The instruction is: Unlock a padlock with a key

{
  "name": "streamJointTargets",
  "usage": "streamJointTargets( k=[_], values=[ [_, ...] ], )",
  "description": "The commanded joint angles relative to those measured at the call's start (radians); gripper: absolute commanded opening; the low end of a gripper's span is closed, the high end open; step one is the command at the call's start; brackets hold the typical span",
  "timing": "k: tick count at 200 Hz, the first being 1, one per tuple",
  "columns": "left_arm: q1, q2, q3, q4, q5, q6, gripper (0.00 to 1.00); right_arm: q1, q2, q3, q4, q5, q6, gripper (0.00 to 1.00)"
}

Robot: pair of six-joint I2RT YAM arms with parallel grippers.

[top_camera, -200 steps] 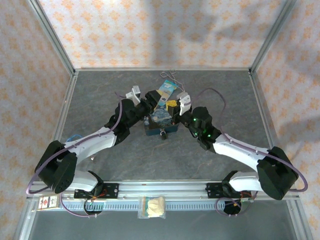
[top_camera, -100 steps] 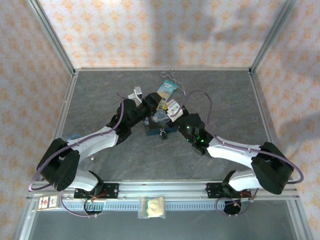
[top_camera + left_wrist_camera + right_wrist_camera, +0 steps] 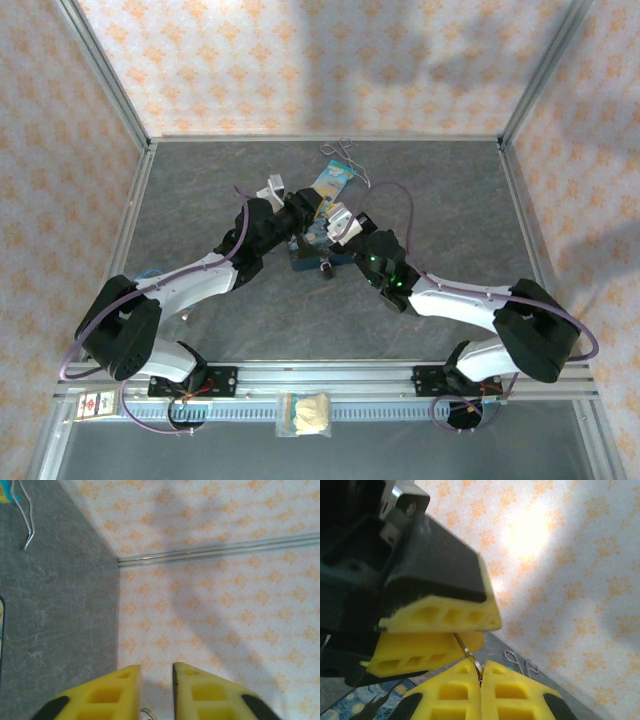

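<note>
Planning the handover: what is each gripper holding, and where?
The right gripper pinches the key by one end. The left gripper brackets the other end; grip unclear.

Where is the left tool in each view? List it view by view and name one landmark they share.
Top external: left tool at the table's centre, tip to tip with the right tool.
Left wrist: its yellow fingers at the bottom edge, a narrow gap between them.
Right wrist: upper left, black body with yellow fingers, just above the right tool, which is shut on the key.
Shared landmark: the orange-patterned wall.
</note>
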Motion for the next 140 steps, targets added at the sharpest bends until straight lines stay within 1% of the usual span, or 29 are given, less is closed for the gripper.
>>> streamJointTargets(
  k=[1,20,43,47,54,56,63,72,77,92,120,126,140],
  values=[
    [-0.006,0.013,0.037,0.034,0.030,-0.001,0.10,0.019,0.018,-0.019,0.018,0.032,-0.051,0.00],
    [-0.005,0.012,0.038,0.025,0.025,0.010,0.00,0.021,0.013,-0.025,0.019,0.027,-0.044,0.00],
    [0.000,-0.005,0.039,-0.010,-0.002,0.062,0.00,0.021,-0.016,-0.029,0.011,0.016,0.005,0.00],
    [0.001,-0.008,0.040,-0.018,-0.007,0.078,0.00,0.020,-0.023,-0.026,0.005,0.015,0.022,0.05],
    [0.005,-0.018,0.042,-0.032,-0.021,0.109,0.00,0.021,-0.036,-0.023,-0.012,0.010,0.054,0.16],
    [0.006,-0.021,0.043,-0.037,-0.025,0.118,0.00,0.020,-0.042,-0.020,-0.020,0.006,0.063,0.21],
    [0.011,-0.030,0.042,-0.050,-0.038,0.151,0.00,0.015,-0.057,-0.013,-0.048,-0.012,0.096,0.32],
    [0.017,-0.040,0.042,-0.066,-0.056,0.194,0.00,0.006,-0.078,-0.002,-0.088,-0.048,0.154,0.42],
    [0.021,-0.046,0.041,-0.070,-0.062,0.216,0.00,-0.002,-0.092,0.003,-0.108,-0.075,0.185,0.45],
    [0.036,-0.060,0.036,-0.069,-0.064,0.274,0.00,-0.034,-0.134,0.010,-0.148,-0.155,0.283,0.49],
    [0.056,-0.086,0.024,-0.036,-0.044,0.401,0.00,-0.116,-0.185,0.021,-0.192,-0.290,0.500,0.52],
    [0.055,-0.094,0.016,-0.021,-0.038,0.434,0.00,-0.131,-0.218,0.028,-0.202,-0.313,0.544,0.52],
    [0.058,-0.114,-0.003,0.025,-0.025,0.497,0.00,-0.163,-0.222,0.054,-0.232,-0.391,0.637,0.53]
  ],
)
